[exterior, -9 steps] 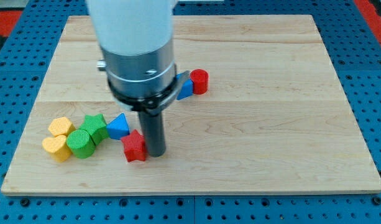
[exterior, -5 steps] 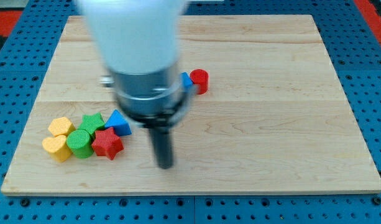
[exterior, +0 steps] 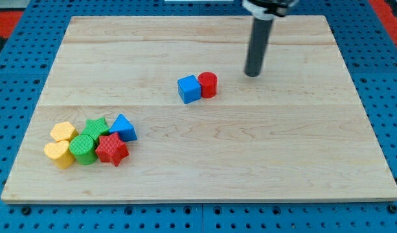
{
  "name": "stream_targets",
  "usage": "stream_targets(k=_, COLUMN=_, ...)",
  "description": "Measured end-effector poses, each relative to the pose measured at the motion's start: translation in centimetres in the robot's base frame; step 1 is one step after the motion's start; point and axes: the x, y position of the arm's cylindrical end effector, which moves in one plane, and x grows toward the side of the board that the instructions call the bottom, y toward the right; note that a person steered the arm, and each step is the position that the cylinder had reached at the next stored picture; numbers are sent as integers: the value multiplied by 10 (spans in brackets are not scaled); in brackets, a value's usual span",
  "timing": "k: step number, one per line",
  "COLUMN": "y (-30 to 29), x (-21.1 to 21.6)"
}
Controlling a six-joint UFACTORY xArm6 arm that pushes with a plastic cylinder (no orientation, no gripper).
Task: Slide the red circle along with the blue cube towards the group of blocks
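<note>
The red circle (exterior: 208,85) and the blue cube (exterior: 189,89) sit touching side by side near the board's middle, the cube on the view's left. My tip (exterior: 252,74) stands to the upper right of the red circle, a short gap away, touching no block. The group lies at the lower left: a yellow hexagon (exterior: 63,133), a yellow heart (exterior: 58,155), a green star (exterior: 96,127), a green cylinder (exterior: 84,149), a red star (exterior: 111,149) and a blue triangle (exterior: 124,127).
The wooden board (exterior: 282,149) lies on a blue pegboard table (exterior: 392,97). Its edges run close to the view's left, right and bottom.
My tip has moved from beside the red star at the lower left up and right, to the red circle's upper right. The red star now rests against the group.
</note>
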Motion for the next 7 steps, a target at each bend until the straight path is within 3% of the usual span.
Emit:
stream_targets(k=4, y=-31, x=13)
stream_targets(k=7, y=-97, x=20)
